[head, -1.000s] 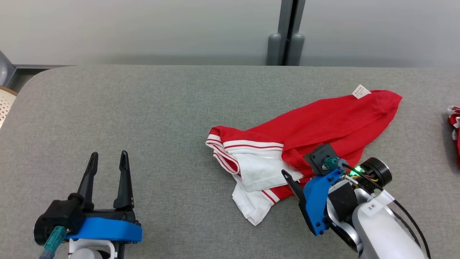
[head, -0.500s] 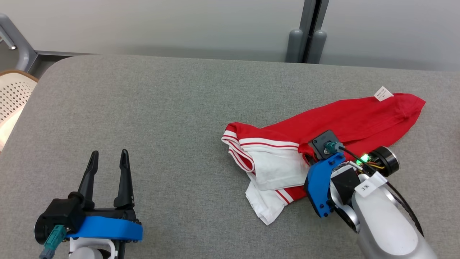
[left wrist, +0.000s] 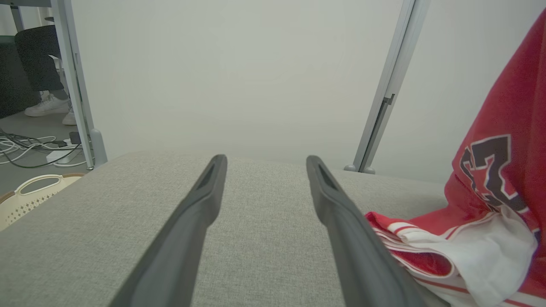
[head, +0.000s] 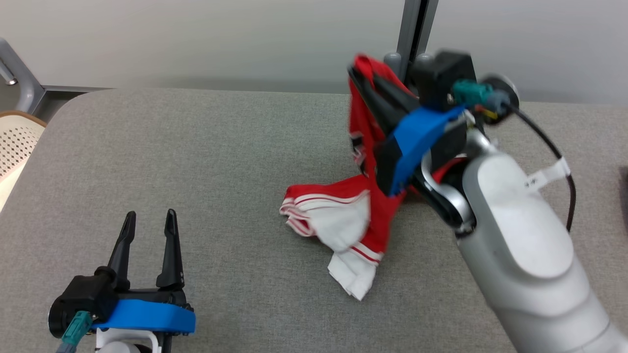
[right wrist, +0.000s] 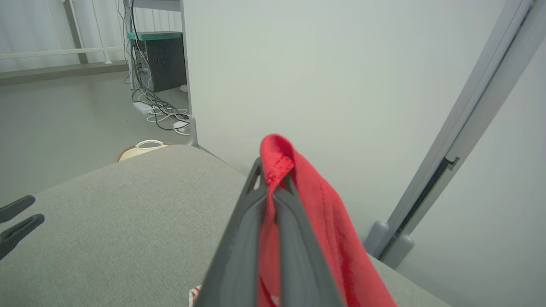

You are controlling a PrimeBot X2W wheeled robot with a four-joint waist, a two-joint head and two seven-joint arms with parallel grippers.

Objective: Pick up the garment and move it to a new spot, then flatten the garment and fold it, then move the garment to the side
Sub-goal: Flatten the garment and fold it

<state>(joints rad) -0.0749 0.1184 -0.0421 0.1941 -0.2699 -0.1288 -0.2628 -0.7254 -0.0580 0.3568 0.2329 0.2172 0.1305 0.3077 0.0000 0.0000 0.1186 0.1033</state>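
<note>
Garment [head: 378,220], a red shirt with white striped trim, hangs from the right pincer [head: 355,73] at upper centre of the head view, the two dark fingers pressed together on a red fold. Its lower end lies bunched on the grey desk [head: 196,162] at mid-frame. At lower left, the left pincer [head: 150,215] rests with fingers apart, well clear of the cloth.

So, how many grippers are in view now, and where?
2. The left gripper is open, low at the left over the grey table. The right gripper is high near the centre, shut on the red garment.
</note>
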